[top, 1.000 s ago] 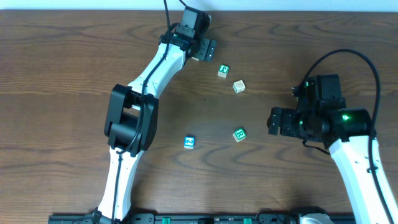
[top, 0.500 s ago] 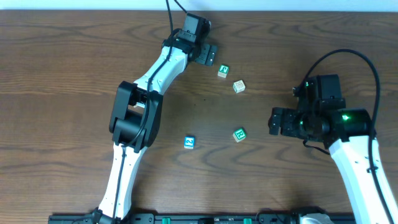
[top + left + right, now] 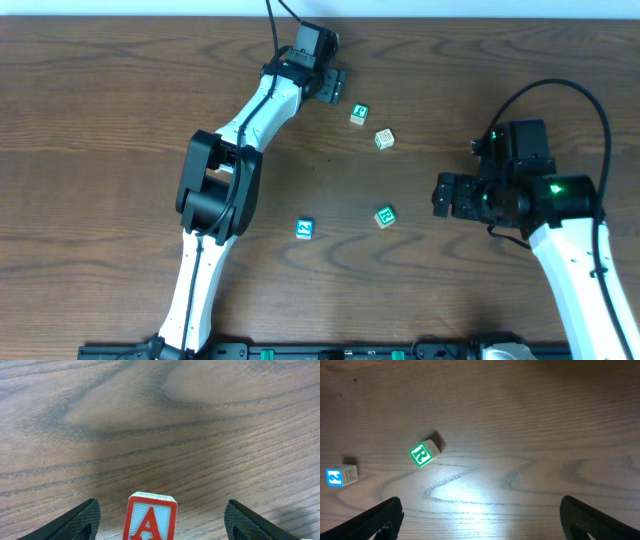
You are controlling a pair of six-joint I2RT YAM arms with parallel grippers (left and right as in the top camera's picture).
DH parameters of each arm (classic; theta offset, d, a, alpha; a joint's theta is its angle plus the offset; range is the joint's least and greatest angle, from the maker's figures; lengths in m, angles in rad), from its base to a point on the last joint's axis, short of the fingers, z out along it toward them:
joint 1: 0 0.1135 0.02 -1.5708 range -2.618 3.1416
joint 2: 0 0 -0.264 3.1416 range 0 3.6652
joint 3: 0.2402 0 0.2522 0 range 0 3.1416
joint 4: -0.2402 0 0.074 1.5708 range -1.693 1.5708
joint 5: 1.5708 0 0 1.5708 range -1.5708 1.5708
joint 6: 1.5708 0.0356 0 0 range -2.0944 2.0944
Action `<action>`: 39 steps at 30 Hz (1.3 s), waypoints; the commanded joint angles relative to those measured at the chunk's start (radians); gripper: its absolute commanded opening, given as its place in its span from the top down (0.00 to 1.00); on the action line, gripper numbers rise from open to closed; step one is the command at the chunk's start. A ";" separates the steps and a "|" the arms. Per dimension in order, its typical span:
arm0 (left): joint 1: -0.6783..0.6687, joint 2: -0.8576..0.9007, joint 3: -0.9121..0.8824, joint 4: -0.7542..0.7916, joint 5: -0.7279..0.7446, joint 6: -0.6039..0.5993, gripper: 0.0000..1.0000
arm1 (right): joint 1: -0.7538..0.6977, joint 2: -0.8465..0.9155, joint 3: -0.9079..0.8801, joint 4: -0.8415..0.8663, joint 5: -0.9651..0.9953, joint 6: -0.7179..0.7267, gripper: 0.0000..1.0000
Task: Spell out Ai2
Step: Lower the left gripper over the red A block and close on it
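The cube with the red "A" point(image 3: 150, 519) stands on the wood between the fingers of my left gripper point(image 3: 161, 506), which is open with a gap on each side of the cube. In the overhead view the left gripper point(image 3: 333, 86) is at the far middle of the table and covers that cube. The cube with the blue "2" point(image 3: 306, 228) lies near the table's middle and also shows in the right wrist view point(image 3: 335, 477). My right gripper point(image 3: 440, 196) is open and empty at the right, and its wrist view point(image 3: 480, 522) shows bare wood between the fingers. The red "I" cube is not visible.
A green-lettered cube point(image 3: 360, 114) and a pale beige cube point(image 3: 384, 138) lie right of the left gripper. A green "R" cube point(image 3: 385, 216) sits left of the right gripper and shows in the right wrist view point(image 3: 424, 453). The dark wooden table point(image 3: 100, 120) has its far edge just behind the left gripper.
The left arm has shifted slightly, and its gripper now covers the pale cube seen beside it a second ago. The right arm and the loose cubes have not moved.
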 commanded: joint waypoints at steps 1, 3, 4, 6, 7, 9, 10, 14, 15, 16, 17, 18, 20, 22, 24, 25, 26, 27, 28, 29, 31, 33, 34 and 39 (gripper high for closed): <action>-0.001 0.031 0.018 -0.016 -0.008 -0.031 0.20 | 0.009 -0.005 -0.004 -0.002 0.014 -0.001 0.01; -0.001 0.037 0.018 -0.019 -0.009 -0.034 0.19 | 0.009 -0.005 -0.004 -0.002 0.014 -0.002 0.01; -0.001 0.040 0.018 -0.019 -0.009 -0.034 0.20 | 0.009 -0.005 -0.004 -0.002 0.014 -0.002 0.01; -0.001 0.045 0.017 -0.021 -0.009 -0.043 0.20 | 0.009 -0.005 -0.004 -0.002 0.014 -0.002 0.01; -0.001 0.048 0.017 -0.019 -0.009 -0.045 0.20 | 0.009 -0.005 -0.004 -0.002 0.014 -0.002 0.01; -0.001 0.049 0.017 -0.010 -0.017 -0.045 0.20 | 0.009 -0.005 -0.004 -0.001 0.014 -0.002 0.01; -0.001 0.050 0.017 -0.006 -0.030 -0.045 0.20 | 0.009 -0.005 -0.004 -0.001 0.014 -0.002 0.01; -0.001 0.054 0.017 0.000 -0.054 -0.045 0.43 | 0.009 -0.005 -0.004 -0.002 0.014 -0.002 0.01; -0.001 0.057 0.017 -0.001 -0.054 -0.045 0.44 | 0.009 -0.005 -0.004 -0.001 0.014 -0.002 0.01; -0.001 0.058 0.018 0.000 -0.054 -0.045 0.42 | 0.009 -0.005 -0.004 -0.001 0.014 -0.002 0.01; -0.001 0.059 0.017 0.001 -0.055 -0.045 0.37 | 0.009 -0.005 -0.004 -0.002 0.014 -0.002 0.01; -0.001 0.060 0.017 0.004 -0.057 -0.045 0.37 | 0.009 -0.005 -0.004 -0.001 0.014 -0.002 0.01; -0.001 0.060 0.017 0.016 -0.064 -0.044 0.38 | 0.009 -0.005 -0.004 -0.002 0.014 -0.002 0.01; -0.001 0.060 0.017 0.032 -0.083 -0.045 0.41 | 0.009 -0.005 -0.004 -0.002 0.014 -0.002 0.01; -0.001 0.060 0.017 0.035 -0.083 -0.044 0.43 | 0.009 -0.005 -0.004 -0.002 0.014 -0.002 0.01; -0.001 0.060 0.017 0.035 -0.083 -0.044 0.45 | 0.009 -0.005 -0.004 -0.002 0.014 -0.002 0.01; -0.001 0.060 0.017 0.034 -0.083 -0.044 0.48 | 0.009 -0.005 -0.004 -0.001 0.014 -0.002 0.01; -0.001 0.060 0.017 0.034 -0.083 -0.044 0.48 | 0.009 -0.005 -0.004 -0.001 0.014 -0.002 0.01; -0.001 0.060 0.017 0.033 -0.083 -0.044 0.50 | 0.009 -0.005 -0.004 -0.002 0.014 -0.002 0.01; -0.001 0.060 0.017 0.033 -0.083 -0.044 0.51 | 0.009 -0.005 -0.004 -0.002 0.014 -0.002 0.01; -0.001 0.060 0.018 0.029 -0.082 -0.044 0.53 | 0.009 -0.005 -0.004 -0.001 0.014 -0.002 0.01; -0.001 0.060 0.018 0.021 -0.082 -0.045 0.55 | 0.009 -0.005 -0.004 -0.001 0.014 -0.002 0.01; -0.001 0.060 0.017 0.018 -0.082 -0.045 0.57 | 0.009 -0.005 -0.004 -0.001 0.014 -0.002 0.01; -0.001 0.060 0.017 0.005 -0.082 -0.045 0.72 | 0.009 -0.005 -0.004 -0.001 0.018 -0.002 0.01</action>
